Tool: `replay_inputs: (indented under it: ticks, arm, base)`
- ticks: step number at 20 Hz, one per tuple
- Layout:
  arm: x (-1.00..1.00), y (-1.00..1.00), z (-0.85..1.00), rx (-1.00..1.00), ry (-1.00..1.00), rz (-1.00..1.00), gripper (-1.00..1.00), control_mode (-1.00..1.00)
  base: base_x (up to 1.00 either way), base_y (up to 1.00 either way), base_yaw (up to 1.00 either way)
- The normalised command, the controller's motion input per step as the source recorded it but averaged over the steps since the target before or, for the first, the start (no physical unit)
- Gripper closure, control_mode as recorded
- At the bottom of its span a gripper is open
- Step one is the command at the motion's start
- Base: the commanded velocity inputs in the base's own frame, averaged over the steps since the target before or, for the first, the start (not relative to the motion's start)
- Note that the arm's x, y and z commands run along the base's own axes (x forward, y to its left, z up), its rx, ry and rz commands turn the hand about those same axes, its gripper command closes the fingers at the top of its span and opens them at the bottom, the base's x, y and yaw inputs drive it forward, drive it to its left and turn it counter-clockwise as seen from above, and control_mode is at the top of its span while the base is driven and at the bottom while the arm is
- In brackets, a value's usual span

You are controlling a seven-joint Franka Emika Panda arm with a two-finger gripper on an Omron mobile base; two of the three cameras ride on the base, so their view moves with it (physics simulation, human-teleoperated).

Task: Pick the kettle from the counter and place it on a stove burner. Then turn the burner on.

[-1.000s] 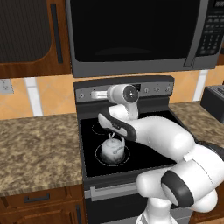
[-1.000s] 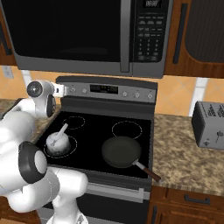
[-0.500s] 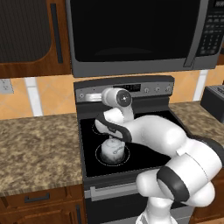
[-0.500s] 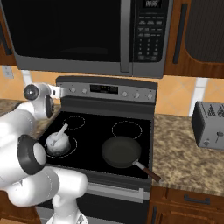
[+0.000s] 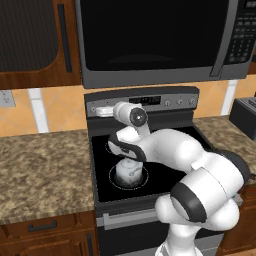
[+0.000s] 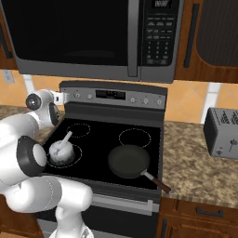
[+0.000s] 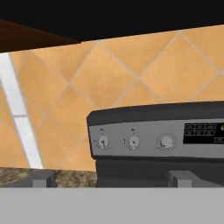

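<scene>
The silver-grey kettle [image 5: 128, 172] [image 6: 62, 151] stands upright on the stove's front-left burner, and nothing holds it. My gripper [image 5: 101, 111] [image 6: 60, 97] [image 7: 113, 179] is above and behind it, level with the left end of the stove's control panel [image 7: 157, 140]. It is open, its fingertips [image 7: 43, 178] set wide apart with nothing between them. In the hand view it faces three round knobs [image 7: 134, 141] on that panel. The speckled granite counter [image 5: 45, 170] lies left of the stove.
A black frying pan [image 6: 129, 161] sits on the front-right burner, its handle pointing to the front right. A toaster [image 6: 224, 132] [image 5: 245, 115] stands on the right counter. A microwave [image 5: 155, 40] hangs low over the stove. Tiled wall behind.
My hand has shifted slightly along the control panel, staying near its left end. The kettle has stayed on the front-left burner.
</scene>
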Motion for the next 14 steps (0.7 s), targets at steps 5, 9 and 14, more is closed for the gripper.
replay_inputs:
  ticks: [5,9,14]
  arm:
    - [0.08,0.0,0.0,0.0,-0.01,0.0,-1.0,-1.0]
    - [0.1,0.0,0.0,0.0,0.01,0.0,-1.0,-1.0]
    - [0.16,0.0,0.0,0.0,0.03,0.0,-1.0,-1.0]
  base:
    - [0.0,0.0,0.0]
    - [0.0,0.0,0.0]
    - [0.0,0.0,0.0]
